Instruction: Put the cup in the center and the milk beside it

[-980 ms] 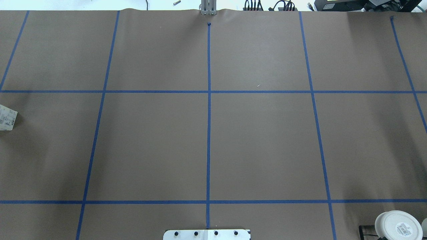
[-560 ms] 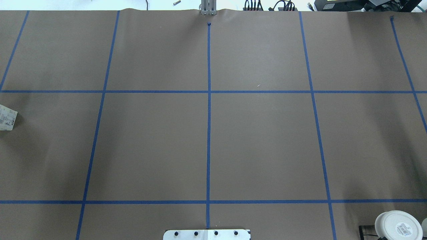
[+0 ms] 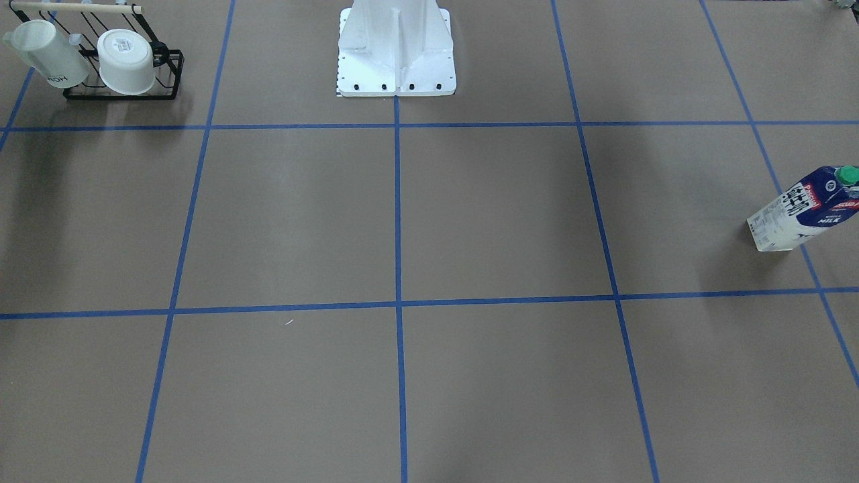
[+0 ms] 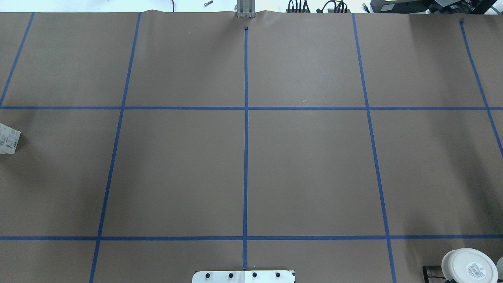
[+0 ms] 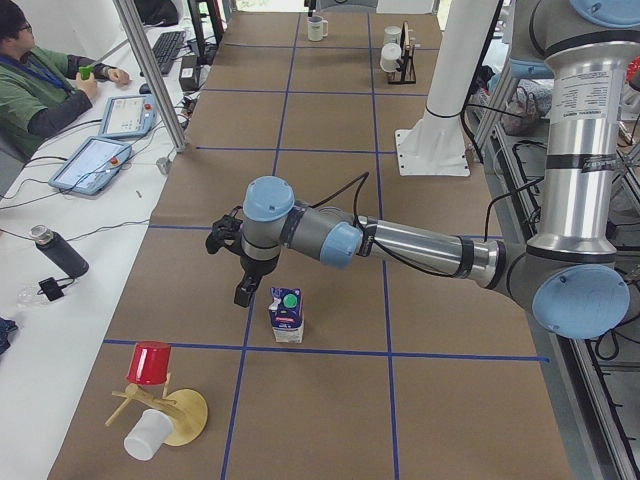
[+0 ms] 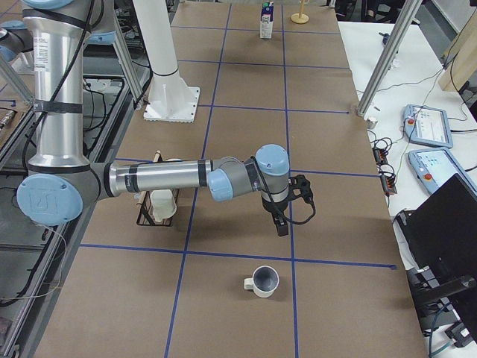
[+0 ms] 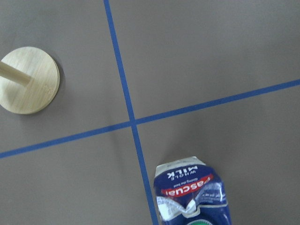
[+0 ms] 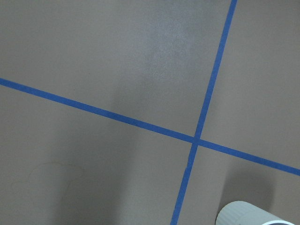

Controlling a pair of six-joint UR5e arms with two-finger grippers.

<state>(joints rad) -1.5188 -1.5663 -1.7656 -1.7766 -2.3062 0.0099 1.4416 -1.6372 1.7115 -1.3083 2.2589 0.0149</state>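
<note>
The milk (image 3: 802, 208) stands upright at the table's end on my left; it also shows in the overhead view (image 4: 8, 138), the exterior left view (image 5: 286, 315) and the left wrist view (image 7: 192, 194). My left gripper (image 5: 243, 296) hangs just beside it, apart from it; it is open. The cup (image 6: 263, 281) stands upright near the table's end on my right. My right gripper (image 6: 282, 227) hovers a little behind it; it is open too. The center (image 4: 246, 173) is bare.
A black rack (image 3: 161, 74) holding two white mugs (image 6: 156, 205) stands near my base (image 3: 396, 47), under the right arm. A wooden stand (image 5: 165, 405) with a red and a white cup is beyond the milk. An operator (image 5: 40, 85) sits alongside.
</note>
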